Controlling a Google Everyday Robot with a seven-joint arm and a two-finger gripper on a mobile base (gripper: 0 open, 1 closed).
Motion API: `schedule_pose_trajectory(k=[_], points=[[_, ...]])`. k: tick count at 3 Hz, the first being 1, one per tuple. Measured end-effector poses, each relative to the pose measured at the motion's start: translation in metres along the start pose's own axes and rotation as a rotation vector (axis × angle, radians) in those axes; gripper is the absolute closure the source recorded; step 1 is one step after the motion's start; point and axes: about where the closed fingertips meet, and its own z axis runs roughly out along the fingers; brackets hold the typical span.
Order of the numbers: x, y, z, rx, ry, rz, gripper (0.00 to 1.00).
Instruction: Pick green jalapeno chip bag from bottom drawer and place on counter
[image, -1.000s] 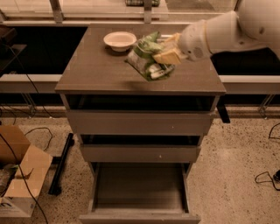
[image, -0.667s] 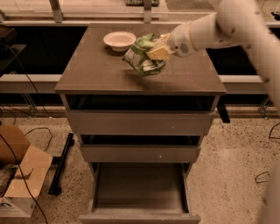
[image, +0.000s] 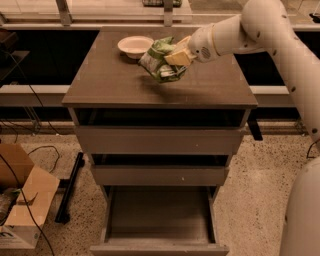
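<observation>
The green jalapeno chip bag (image: 159, 61) is green and white and crinkly. My gripper (image: 175, 57) is opening around it just above the counter (image: 115, 80), near the middle back, with a shadow under it. My white arm reaches in from the upper right. The bottom drawer (image: 159, 216) is pulled fully out and shows nothing inside.
A white bowl (image: 135, 46) stands on the counter's back, just left of the bag. The two upper drawers (image: 159, 140) are slightly open. Cardboard boxes (image: 22, 205) and cables lie on the floor at the left. A dark ledge runs behind the cabinet.
My arm has drawn back toward the counter's rear and slightly left with the bag, which now hangs closer to the bowl. The drawers have not moved.
</observation>
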Motion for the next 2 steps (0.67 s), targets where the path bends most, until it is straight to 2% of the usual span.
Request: schedule_pose_trajectory(k=[1, 2], points=[[0.0003, 0.0013, 0.0035, -0.006, 0.000, 0.001, 0.18], [0.0004, 0.0026, 0.0066, -0.011, 0.000, 0.001, 0.00]])
